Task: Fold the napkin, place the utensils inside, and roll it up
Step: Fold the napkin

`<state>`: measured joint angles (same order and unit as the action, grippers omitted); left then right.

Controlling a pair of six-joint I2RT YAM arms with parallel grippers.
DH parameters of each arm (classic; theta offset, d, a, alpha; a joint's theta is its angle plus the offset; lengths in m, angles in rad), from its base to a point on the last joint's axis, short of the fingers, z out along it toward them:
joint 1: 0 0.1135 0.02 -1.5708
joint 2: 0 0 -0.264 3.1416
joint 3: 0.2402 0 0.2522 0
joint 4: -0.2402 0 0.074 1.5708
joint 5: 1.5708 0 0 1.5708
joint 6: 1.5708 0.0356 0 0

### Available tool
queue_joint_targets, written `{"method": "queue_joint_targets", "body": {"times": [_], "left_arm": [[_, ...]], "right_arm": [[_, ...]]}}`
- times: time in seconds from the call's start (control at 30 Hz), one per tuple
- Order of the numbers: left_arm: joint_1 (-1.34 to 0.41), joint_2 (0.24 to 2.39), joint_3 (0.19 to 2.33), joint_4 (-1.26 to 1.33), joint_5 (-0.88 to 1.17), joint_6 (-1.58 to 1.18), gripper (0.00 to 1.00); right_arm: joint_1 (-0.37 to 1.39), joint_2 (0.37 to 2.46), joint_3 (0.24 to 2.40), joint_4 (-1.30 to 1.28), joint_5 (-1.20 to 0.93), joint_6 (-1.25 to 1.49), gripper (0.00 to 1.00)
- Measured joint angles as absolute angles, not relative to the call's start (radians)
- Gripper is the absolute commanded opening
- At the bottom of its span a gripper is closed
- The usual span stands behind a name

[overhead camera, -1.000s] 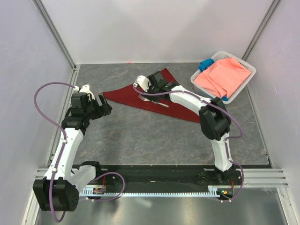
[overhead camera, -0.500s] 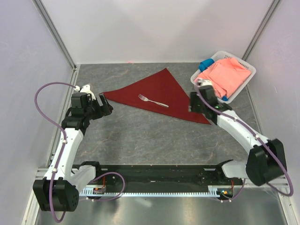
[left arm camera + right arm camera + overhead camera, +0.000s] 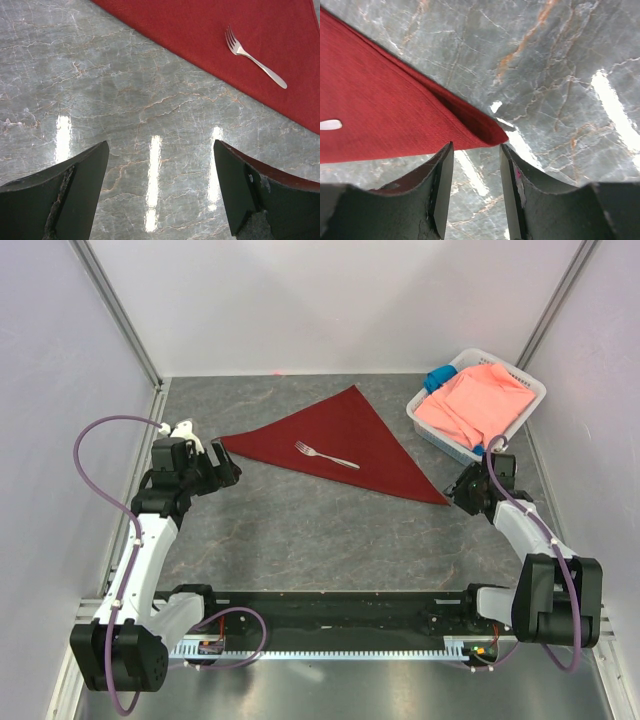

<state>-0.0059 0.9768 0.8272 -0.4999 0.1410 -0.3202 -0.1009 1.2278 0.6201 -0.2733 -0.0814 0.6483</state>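
Where the arms reach out from the near edge, the right gripper sits low over the table (image 3: pixel 300 530) and the left one higher, one off each end of the napkin (image 3: pixel 345 435).

Left gripper (image 3: pixel 160 145): fingers wide apart, nothing between them but bare marbled top. It sits just off the napkin's left corner, not touching it.

Right gripper (image 3: pixel 472 146): fingers (image 3: pixel 440 170) drawn close with a narrow gap left, holding nothing. The napkin's right corner tip lies flat on the table at the mouth of that gap. Whether it touches the fingertips, I cannot tell.

Napkin is dark red and folded into a triangle. Its long edge faces the arms and runs from the left corner to the nearer right one; the apex points away.

Fork (image 3: pixel 325 454) lies on the napkin near its middle, tines toward the left corner, handle toward the right. One utensil in view.

Beyond the napkin's right corner, a white basket (image 3: pixel 532 390) sits at the table's far right. It holds a pink cloth (image 3: pixel 475 405), with a blue cloth (image 3: pixel 437 378) poking out at its far left side.
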Motion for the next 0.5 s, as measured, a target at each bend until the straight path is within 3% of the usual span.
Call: {"method": "queue_joint_targets", "body": {"times": [0.5], "left_arm": [[-0.006,0.975,0.827,-0.500,0.142,-0.320,0.93]], "right_arm": [[-0.109,1.229,0.552,-0.231,-0.107,0.685,0.50]]}}
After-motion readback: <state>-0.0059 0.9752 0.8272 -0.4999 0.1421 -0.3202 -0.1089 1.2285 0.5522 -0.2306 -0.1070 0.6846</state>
